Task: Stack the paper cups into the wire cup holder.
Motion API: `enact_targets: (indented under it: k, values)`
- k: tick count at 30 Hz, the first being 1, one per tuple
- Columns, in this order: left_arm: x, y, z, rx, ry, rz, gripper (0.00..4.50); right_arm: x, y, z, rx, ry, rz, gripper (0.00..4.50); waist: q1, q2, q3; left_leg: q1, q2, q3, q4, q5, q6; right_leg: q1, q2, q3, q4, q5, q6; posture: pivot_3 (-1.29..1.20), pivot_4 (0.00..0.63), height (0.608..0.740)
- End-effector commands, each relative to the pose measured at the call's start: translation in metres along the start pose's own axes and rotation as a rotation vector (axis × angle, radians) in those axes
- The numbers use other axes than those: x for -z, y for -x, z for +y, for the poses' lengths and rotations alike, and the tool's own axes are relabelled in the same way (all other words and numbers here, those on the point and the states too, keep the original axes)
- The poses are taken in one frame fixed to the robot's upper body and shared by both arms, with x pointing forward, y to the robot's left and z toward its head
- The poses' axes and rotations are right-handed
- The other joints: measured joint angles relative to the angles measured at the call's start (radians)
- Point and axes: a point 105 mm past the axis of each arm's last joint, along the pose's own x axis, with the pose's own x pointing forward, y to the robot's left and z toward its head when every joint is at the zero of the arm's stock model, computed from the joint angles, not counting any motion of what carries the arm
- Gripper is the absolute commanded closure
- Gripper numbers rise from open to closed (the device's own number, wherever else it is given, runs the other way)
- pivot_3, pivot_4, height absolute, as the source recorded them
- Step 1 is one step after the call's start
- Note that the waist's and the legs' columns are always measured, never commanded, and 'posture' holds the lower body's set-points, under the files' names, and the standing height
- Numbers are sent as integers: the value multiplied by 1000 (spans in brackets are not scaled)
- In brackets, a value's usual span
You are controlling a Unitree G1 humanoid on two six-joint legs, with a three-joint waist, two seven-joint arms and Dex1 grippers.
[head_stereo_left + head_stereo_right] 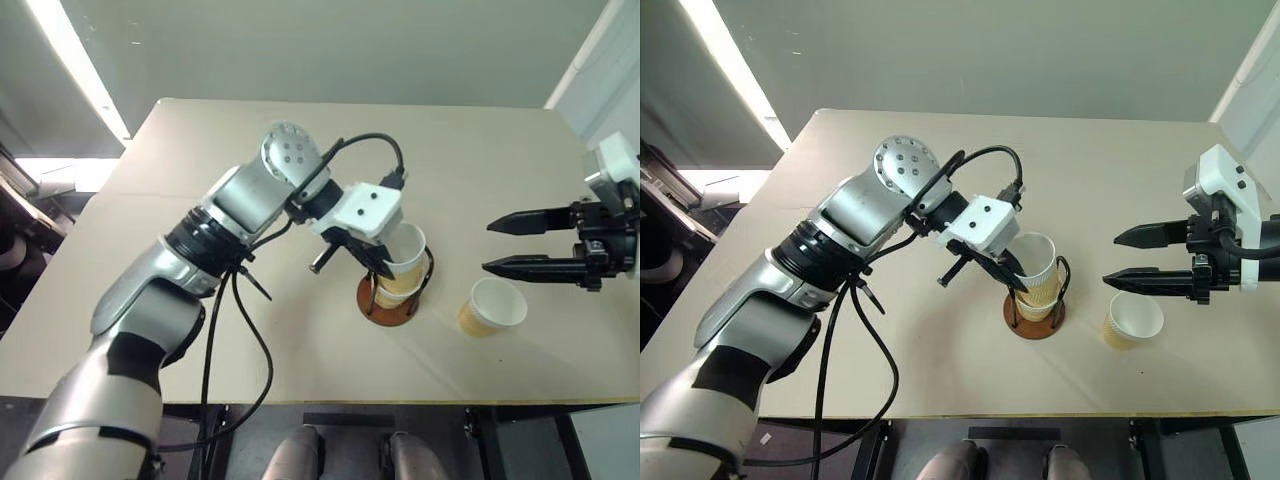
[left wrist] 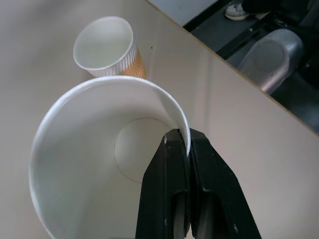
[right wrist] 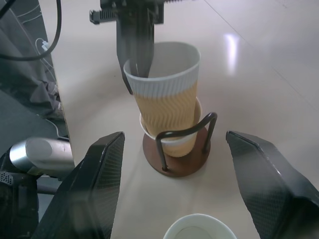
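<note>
my left gripper (image 1: 378,262) reaches in from the left over the middle of the table (image 1: 200,200), its two black fingers (image 2: 172,194) pressed together on the rim of a paper cup (image 1: 405,255), one finger inside the wall and one outside. that held cup is tilted and sits partly down into a second cup (image 3: 172,144) already nested in the wire cup holder (image 1: 390,300), whose round reddish-brown base rests on the table and whose black wire loops rise beside the cups. just to the right of the holder, a little nearer, a third cup (image 1: 492,306) stands upright and apart from it, mouth open to the ceiling. farther right my right gripper (image 1: 515,243) hovers above the table with its fingers spread wide and nothing between them, pointing left toward the holder, the loose cup below its lower finger. the table is pale beige and bare apart from these things. beyond its far edge is a grey wall, with a bright strip of light at far left.
</note>
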Motion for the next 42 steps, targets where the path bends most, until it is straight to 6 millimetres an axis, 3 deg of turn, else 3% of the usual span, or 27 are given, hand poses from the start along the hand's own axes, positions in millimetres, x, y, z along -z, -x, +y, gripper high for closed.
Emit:
enact_targets:
  k: [1, 7, 14, 22, 29, 32, 35, 41, 42]
  values:
    - [5, -2, 3, 11, -43, 47, 4486, -10, 9, 0, 37, 58, -12, 1137, 1, 0, 0, 0, 0, 0, 1, 0, 0, 0, 0, 0, 0, 0, 0, 0, 150, 740]
    - [7, 0, 19, -77, -100, 67, 2446, -7, 8, -2, 49, 58, 10, 1137, 3, 0, 0, -1, 0, 0, 5, -1, 2, 0, 0, 0, 1, 0, 1, 0, 150, 740]
    - [-21, 35, 33, -225, -62, -69, 26, -3, 10, -1, 59, 68, 50, 1137, 3, 0, 0, -3, 0, 0, 8, -2, 3, 0, 0, 0, 1, 0, 2, 0, 150, 740]
    - [-23, 71, 31, -377, 48, -143, 26, 2, 8, 1, 46, 73, 77, 1137, 3, 0, 0, -3, 0, 1, 9, -2, 3, 0, 0, 0, 1, 0, 3, 0, 150, 740]
    - [-20, 100, 10, -479, 188, -257, 26, 21, -1, 18, -26, 64, 179, 1137, 3, 0, 0, -3, 0, 1, 10, -2, 3, 0, 0, 0, 1, 0, 3, 0, 150, 740]
    - [-21, 118, -22, -466, 201, -322, 26, 33, -8, 19, -17, 67, 218, 1137, 1, 0, 0, -3, -1, 1, 11, -2, 3, 0, 0, 1, 1, 0, 3, 0, 150, 740]
    - [-7, 121, -38, -500, 240, -282, 26, 45, -10, 17, -3, 74, 268, 1137, -2, 0, 0, -1, 0, 1, 10, -2, 3, 0, 1, 1, -1, 0, 3, 0, 150, 740]
    - [6, 124, -49, -579, 306, -244, 26, 75, -8, 9, 2, 87, 397, 1137, 5, -1, -1, 0, -1, 0, 14, -2, 4, 3, 0, 1, 0, 1, 4, 0, 150, 740]
    - [6, 125, -50, -588, 312, -239, 5, 79, -7, 7, 1, 87, 417, 969, 3, -1, -1, 0, -1, 0, 14, -2, 4, 3, 0, 1, 0, 1, 4, 0, 150, 740]
